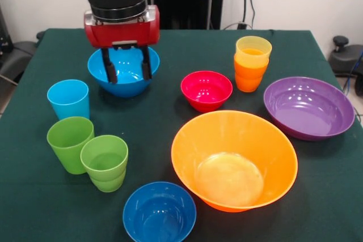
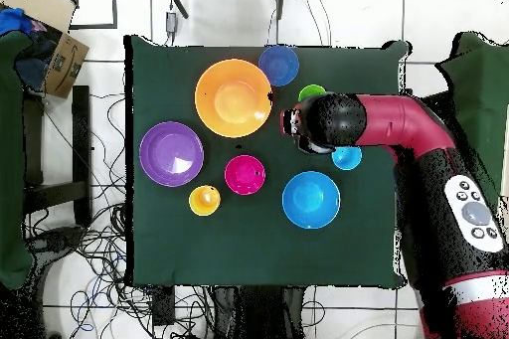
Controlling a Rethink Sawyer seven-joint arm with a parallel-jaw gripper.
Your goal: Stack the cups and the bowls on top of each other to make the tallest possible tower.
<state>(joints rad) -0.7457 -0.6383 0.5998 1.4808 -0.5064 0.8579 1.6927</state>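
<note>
My gripper [image 1: 128, 65] hangs open above the table's left part with nothing between its fingers. Behind it in the front view sits a blue bowl [image 1: 125, 87]. A light blue cup [image 1: 68, 99], a lime green cup [image 1: 70, 143] and a stepped green cup [image 1: 105, 162] stand at the left. The tower is a yellow cup [image 1: 253, 47] nested in an orange cup [image 1: 249, 76]. A red bowl [image 1: 206, 90], a purple bowl [image 1: 309, 107], a large orange bowl [image 1: 234, 160] and a second blue bowl [image 1: 160, 212] lie apart. From overhead the arm [image 2: 338, 121] covers the green cups.
The dark green table [image 1: 170, 123] ends close to the front blue bowl and the purple bowl. A cardboard box [image 2: 50, 42] and cables lie on the floor beside the table [image 2: 258, 246].
</note>
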